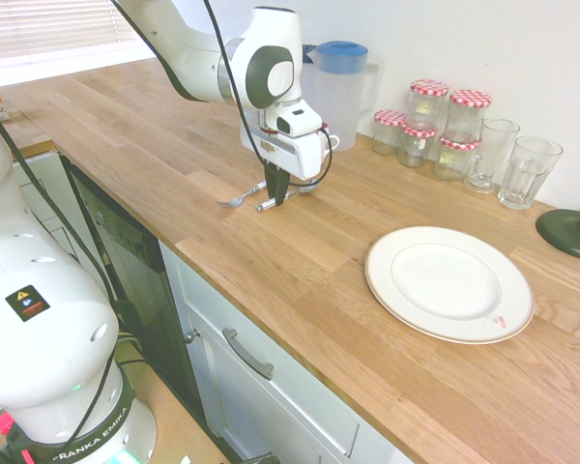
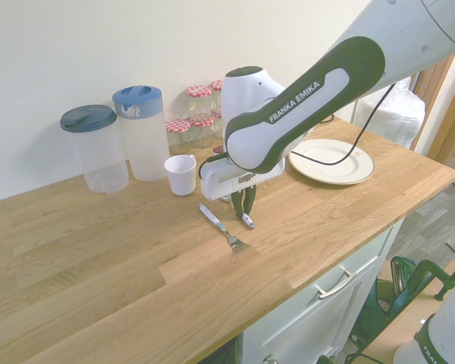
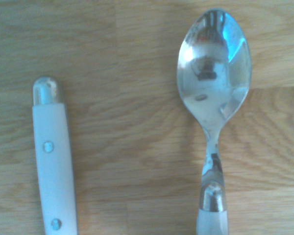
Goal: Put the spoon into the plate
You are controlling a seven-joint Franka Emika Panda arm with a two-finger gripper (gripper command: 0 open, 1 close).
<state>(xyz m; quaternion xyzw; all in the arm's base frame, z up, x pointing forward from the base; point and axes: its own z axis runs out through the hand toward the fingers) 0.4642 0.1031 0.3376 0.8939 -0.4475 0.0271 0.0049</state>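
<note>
The spoon [image 3: 214,78] lies flat on the wooden counter, its shiny oval bowl clear in the wrist view and its handle turning white further down. My gripper [image 1: 276,196] is down at the counter and shut on the spoon's handle. The handle's end [image 1: 265,205] pokes out below the fingers. In the second exterior view the gripper [image 2: 243,212] stands over the spoon [image 2: 247,221] with its dark fingers close together. The off-white plate [image 1: 449,282] is empty, to the right on the counter and well apart from the gripper. It also shows behind the arm [image 2: 330,161].
A white-handled fork [image 1: 238,200] [image 2: 224,230] [image 3: 51,161] lies right beside the spoon. A white cup [image 2: 180,174], two lidded pitchers [image 2: 140,133], jars [image 1: 435,126] and glasses [image 1: 527,172] line the back wall. A dark object [image 1: 570,232] sits at far right.
</note>
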